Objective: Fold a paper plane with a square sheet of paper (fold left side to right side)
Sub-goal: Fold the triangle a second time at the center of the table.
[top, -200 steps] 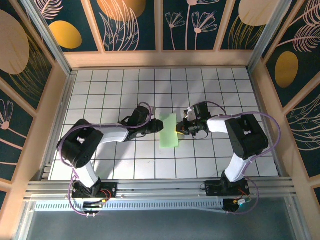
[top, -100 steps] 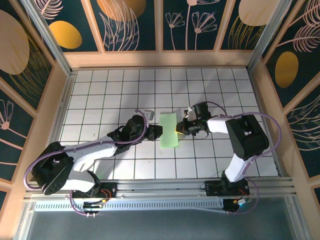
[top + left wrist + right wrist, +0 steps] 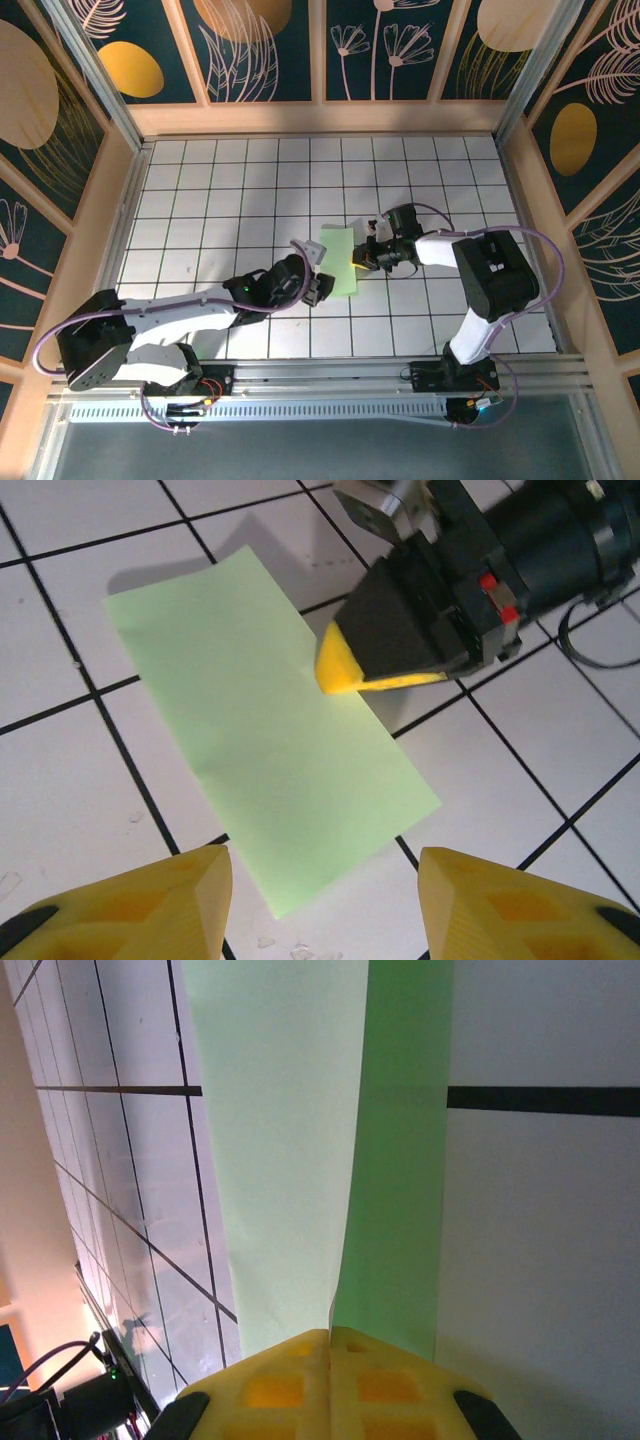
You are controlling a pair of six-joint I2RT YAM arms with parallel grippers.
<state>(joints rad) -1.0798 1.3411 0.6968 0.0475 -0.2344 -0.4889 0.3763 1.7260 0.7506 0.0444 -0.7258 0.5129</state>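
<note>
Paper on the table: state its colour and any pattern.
The paper is pale green, plain and unmarked; the left wrist view shows it best.

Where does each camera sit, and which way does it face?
Top external: above, behind the bases, looking down on the table; left arm and right arm show.
Left wrist: over the green paper, looking down between its open fingers.
Right wrist: low, looking along that paper past its shut fingertips.
Shared: top and left wrist both show the right gripper.

A white tabletop (image 3: pixel 200 190) ruled into square tiles by dark lines sits inside a pale wooden frame (image 3: pixel 320 118). Dark teal wall panels (image 3: pixel 130 68) show gold ovals and line-drawn flowers. A metal rail (image 3: pixel 320 370) runs along the near edge.
</note>
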